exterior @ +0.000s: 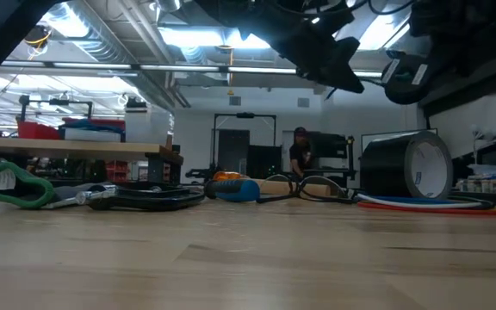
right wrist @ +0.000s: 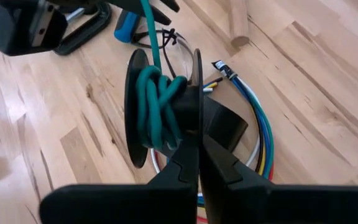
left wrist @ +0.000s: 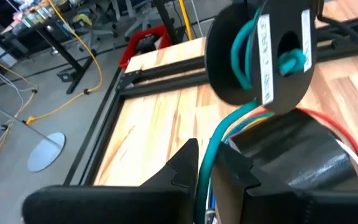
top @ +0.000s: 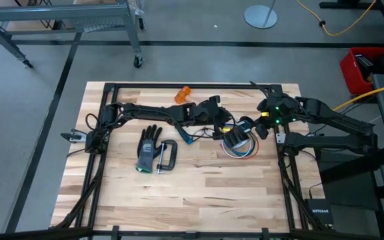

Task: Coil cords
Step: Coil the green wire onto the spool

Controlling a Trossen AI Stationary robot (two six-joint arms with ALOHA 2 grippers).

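Closest to the lens in the left wrist view: left gripper (left wrist: 209, 163), bottom centre, pinched narrowly on the teal cord (left wrist: 229, 124). Followed that cord up to a black spool (left wrist: 260, 50) at top right, several turns on the hub. Judged the step as winding: best to keep the strand taut, let it slip through the fingers rather than clamp hard, and lay each turn between the flanges, not over a rim. Could not see how much loose cord trailed below the fingers.

Right wrist view: right gripper (right wrist: 196, 155), bottom centre, clenched on the spool's near flange. Should hold it steady while the other arm circles. Coloured wires (right wrist: 260, 130) lay at right, half hidden behind the spool.

High view: both grippers met right of centre, too small and dark to separate from the spool.

Low view: grippers cut off at the top; tape roll (exterior: 407, 168) at right hid part of the wires. Could not identify the dark loop at left.
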